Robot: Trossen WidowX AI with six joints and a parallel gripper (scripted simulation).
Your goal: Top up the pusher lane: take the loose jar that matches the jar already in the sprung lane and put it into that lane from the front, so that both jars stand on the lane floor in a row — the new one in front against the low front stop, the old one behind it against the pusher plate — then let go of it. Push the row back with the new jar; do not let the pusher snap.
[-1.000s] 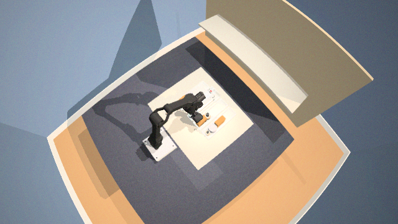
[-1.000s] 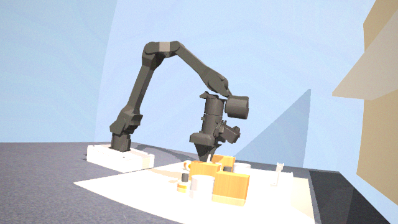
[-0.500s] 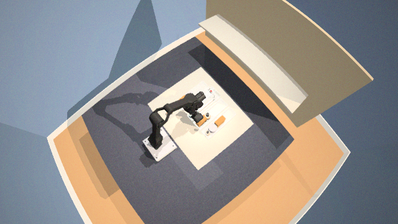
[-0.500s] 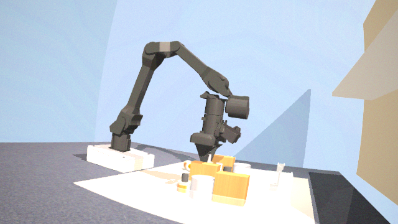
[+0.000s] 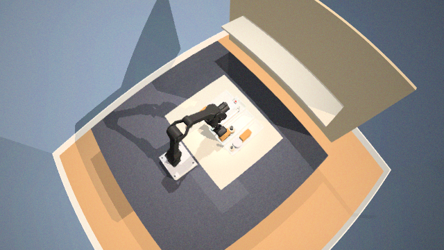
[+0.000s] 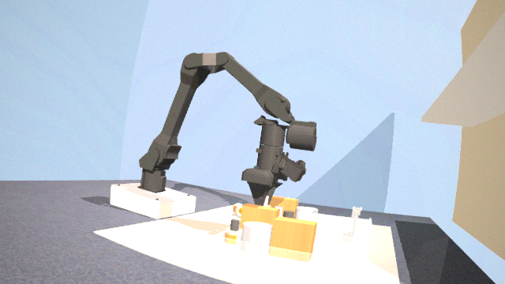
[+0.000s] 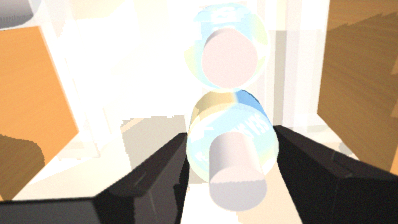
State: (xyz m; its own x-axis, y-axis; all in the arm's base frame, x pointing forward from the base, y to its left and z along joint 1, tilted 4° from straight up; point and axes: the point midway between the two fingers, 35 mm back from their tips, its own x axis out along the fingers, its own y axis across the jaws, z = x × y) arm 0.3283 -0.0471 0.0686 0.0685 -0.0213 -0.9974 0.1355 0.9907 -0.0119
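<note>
Clamping the loose jar (image 7: 232, 150), fingers half-spread.

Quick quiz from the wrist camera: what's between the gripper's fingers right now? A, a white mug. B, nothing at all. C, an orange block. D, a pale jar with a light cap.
D: in the wrist view the black fingers flank a pale jar with a light cap, and the gripper is shut on it, with a matching jar just ahead.

You are looking at pale blue walls (image 6: 79, 79) enclosing a dark grey floor (image 5: 146, 194), a tan cabinet (image 5: 312, 52) standing beyond the jaws.
</note>
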